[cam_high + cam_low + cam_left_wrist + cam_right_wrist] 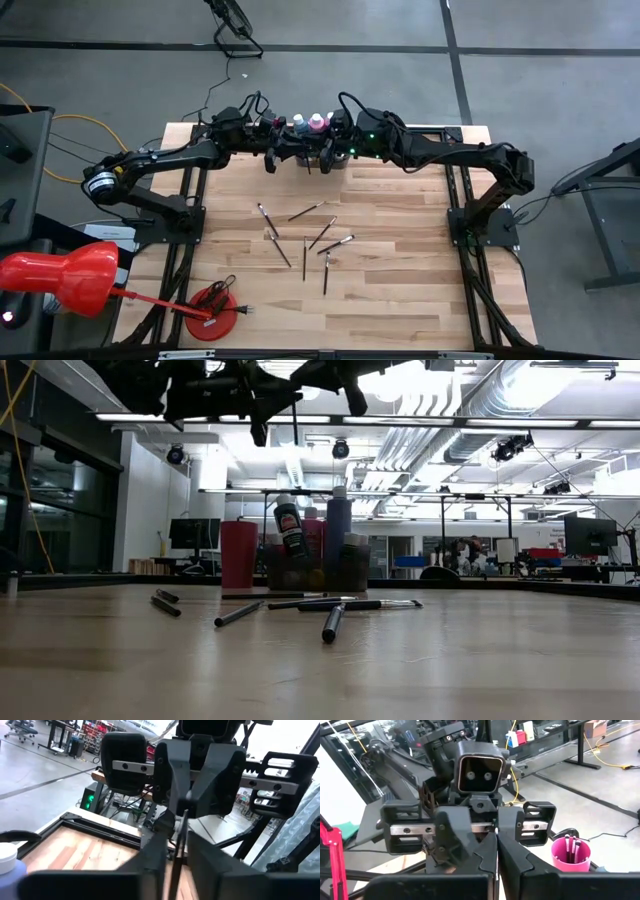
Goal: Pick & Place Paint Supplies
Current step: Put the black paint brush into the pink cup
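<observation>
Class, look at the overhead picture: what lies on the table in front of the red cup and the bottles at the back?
Loose paintbrushes lie scattered on the wood in front of the red cup and the bottles, clearest in the high view.

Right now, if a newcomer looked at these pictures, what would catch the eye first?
The two grippers meet nose to nose above the table's far edge: the right gripper and left gripper both pinch one thin paintbrush. Below them, loose paintbrushes lie scattered mid-table, and paint bottles stand clustered at the far edge.
</observation>
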You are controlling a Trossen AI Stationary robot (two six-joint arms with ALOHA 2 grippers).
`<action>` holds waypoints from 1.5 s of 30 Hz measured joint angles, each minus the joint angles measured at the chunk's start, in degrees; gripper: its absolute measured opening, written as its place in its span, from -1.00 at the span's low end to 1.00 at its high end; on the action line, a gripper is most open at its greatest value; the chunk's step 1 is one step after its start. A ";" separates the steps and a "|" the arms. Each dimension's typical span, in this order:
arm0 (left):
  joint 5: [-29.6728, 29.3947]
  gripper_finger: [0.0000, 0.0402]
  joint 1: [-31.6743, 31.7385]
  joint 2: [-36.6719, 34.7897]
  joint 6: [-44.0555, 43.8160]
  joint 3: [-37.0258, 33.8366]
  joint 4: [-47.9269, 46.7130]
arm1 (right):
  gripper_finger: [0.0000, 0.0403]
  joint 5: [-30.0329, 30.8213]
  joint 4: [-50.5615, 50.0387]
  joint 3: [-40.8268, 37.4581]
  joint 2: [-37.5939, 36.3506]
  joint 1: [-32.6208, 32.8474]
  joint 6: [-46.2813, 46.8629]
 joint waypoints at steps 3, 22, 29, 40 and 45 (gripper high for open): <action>0.16 -0.90 -0.02 -0.02 1.28 0.00 0.03 | -0.98 -0.01 0.04 0.00 0.00 0.00 0.04; 0.78 -0.95 0.81 -0.06 10.27 -0.02 -1.57 | -0.53 -0.15 -4.10 0.02 -3.61 -0.03 7.29; 2.18 -0.95 7.85 -1.84 16.09 -0.13 -5.81 | -0.05 -0.03 -11.40 0.02 -9.30 -0.32 7.50; -2.42 -0.95 21.10 -6.61 29.27 -0.11 -17.18 | 0.09 5.24 -17.68 0.02 -13.11 1.71 7.54; -7.04 -0.95 23.54 -6.67 34.41 -0.12 -23.57 | 0.09 8.32 -19.14 0.02 -12.96 3.27 7.54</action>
